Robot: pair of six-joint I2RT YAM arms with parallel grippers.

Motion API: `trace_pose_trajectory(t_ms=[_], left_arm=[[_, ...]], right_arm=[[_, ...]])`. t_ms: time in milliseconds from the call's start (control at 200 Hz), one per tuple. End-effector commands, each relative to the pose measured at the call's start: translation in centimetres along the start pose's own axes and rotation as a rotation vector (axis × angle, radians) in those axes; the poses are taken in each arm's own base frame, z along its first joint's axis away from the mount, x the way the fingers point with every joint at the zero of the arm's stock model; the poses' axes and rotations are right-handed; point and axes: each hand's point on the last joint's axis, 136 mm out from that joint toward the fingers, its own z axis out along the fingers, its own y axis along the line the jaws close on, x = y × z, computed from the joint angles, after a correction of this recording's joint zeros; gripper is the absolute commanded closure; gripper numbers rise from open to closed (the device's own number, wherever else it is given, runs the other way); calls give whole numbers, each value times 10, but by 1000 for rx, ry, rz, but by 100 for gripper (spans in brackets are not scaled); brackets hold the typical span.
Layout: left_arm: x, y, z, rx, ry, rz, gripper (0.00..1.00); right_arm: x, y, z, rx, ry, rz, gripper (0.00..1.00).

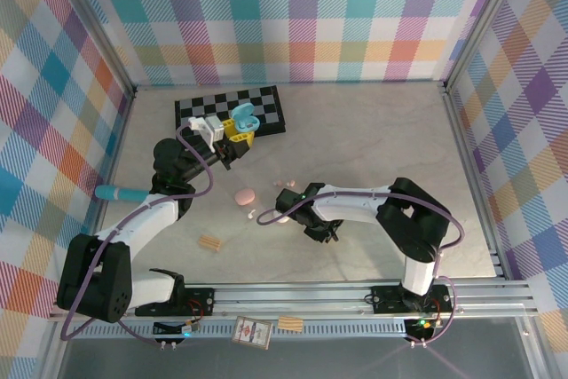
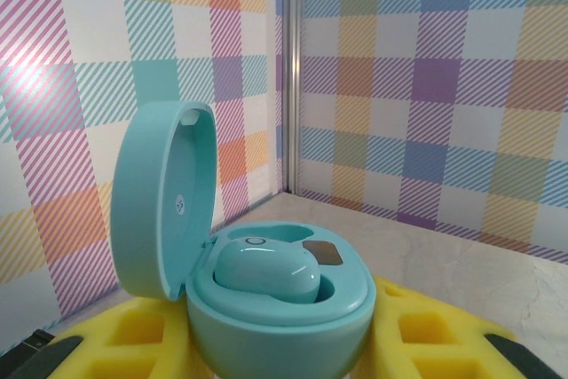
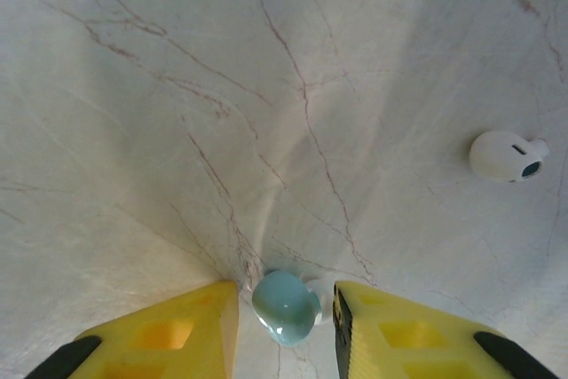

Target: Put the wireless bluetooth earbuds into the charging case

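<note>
the left tool [image 2: 277, 354] pinches an open teal pebble-shaped plastic charging case [image 2: 266, 317] upright, one seated teal earbud [image 2: 266, 274] inside, apparently offering room for its mate; the right tool [image 3: 282, 330], fingers spread, straddles a pale blue plastic earbud [image 3: 284, 306] on the marble desk [image 3: 177, 130].

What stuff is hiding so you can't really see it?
1. Left wrist view: the bottom of the teal case is cut off by the picture's edge.
2. Right wrist view: a pale thing is tucked behind the blue earbud; I cannot tell what it is.
3. Top view: the tiny earbuds near the right arm are too small to tell apart.
</note>
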Motion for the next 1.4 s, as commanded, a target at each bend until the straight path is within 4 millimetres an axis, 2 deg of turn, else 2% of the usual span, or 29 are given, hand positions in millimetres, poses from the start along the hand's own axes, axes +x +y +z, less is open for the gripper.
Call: trace_pose_trajectory(t_ms=[0,340,620,765,925,1165,1285,1395], left_arm=[[-14,-3,-6,9,-31,52,66],[-14,-4,-7,12,-30,53,66],[-8,-5,-6,23,-10,50,66],[-5,-7,-6,30,-13,46,66],[-2,-12,-4,41,-3,46,66],[11,-29,8,97,36,30,66],[19,-40,13,124,55,26,66],[26,-49,17,159,78,26,67]], right_arm=[[2,-2,2,29,30,-28,67],[4,-6,3,52,39,-31,73],[-4,-7,-18,-45,-48,69,76],[-8,-14,-32,-122,-116,158,76],[-11,-29,-58,-223,-237,278,77],[-23,-63,-118,-463,-488,511,76],[-28,-81,-150,-551,-595,569,76],[-30,-88,-172,-638,-646,587,76]])
